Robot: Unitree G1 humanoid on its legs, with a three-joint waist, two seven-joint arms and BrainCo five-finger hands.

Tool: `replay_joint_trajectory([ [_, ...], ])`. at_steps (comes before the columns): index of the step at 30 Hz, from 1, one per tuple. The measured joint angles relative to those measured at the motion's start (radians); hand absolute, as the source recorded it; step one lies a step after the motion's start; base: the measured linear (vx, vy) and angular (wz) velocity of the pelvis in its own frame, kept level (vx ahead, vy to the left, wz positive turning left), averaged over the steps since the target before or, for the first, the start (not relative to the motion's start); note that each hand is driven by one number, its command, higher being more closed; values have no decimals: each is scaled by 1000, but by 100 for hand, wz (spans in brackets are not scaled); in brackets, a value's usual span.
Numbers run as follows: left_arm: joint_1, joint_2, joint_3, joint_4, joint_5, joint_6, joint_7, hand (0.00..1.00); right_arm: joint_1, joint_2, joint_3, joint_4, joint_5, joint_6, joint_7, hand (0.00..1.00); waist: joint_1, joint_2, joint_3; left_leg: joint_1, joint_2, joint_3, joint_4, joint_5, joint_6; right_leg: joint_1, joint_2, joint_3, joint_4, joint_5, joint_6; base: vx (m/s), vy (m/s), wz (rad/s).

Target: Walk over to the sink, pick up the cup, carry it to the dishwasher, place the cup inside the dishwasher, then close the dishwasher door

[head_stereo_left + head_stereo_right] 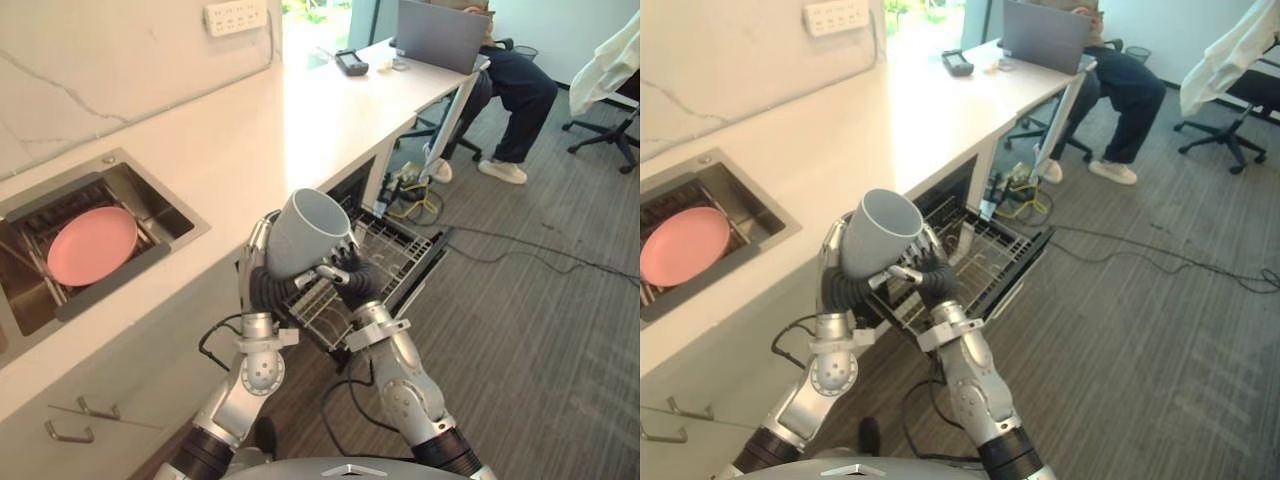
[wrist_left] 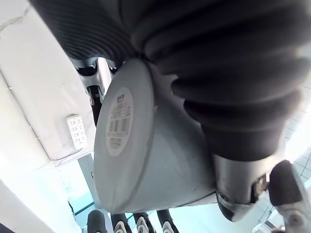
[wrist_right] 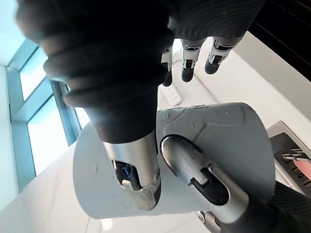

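Cup (image 1: 305, 232), one, grey, was seen held between left hand (image 1: 258, 250) and right hand (image 1: 348, 276) above the one open dishwasher rack (image 1: 395, 250); one pink plate (image 1: 92, 245) was seen in the sink (image 1: 160, 200), left. Left wrist: fingers (image 2: 144, 224) were curled round it. Right wrist: thumb (image 3: 194, 172) was pressed on its wall.

Pink plate (image 1: 92, 245) lies off to the left, grey laptop (image 1: 440, 35) stands at the white counter's (image 1: 300, 110) far end, person (image 1: 515, 90) seated behind it (socket strip (image 1: 235, 15) on the wall (image 1: 100, 60)).
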Motion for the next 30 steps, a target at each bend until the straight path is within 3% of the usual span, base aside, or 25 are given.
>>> replay_joint_trajectory([
  [10,0,14,-46,29,0,26,-24,100,-22,0,52,0,-2,7,-54,0,0,0,-1,0,1,-4,-1,3,-3,1,1,-2,3,5,-2,-2,1,0],
  [11,0,15,-51,29,0,26,-30,100,-26,1,54,0,-3,7,-66,100,1,0,-1,0,1,-5,-1,2,-4,1,1,-3,4,5,-3,-12,11,3],
  [30,4,36,-59,66,-25,28,-19,100,-26,-1,71,1,-82,25,-152,100,0,1,-22,-12,8,-16,0,11,-8,-6,10,-7,4,10,-8,0,1,0],
])
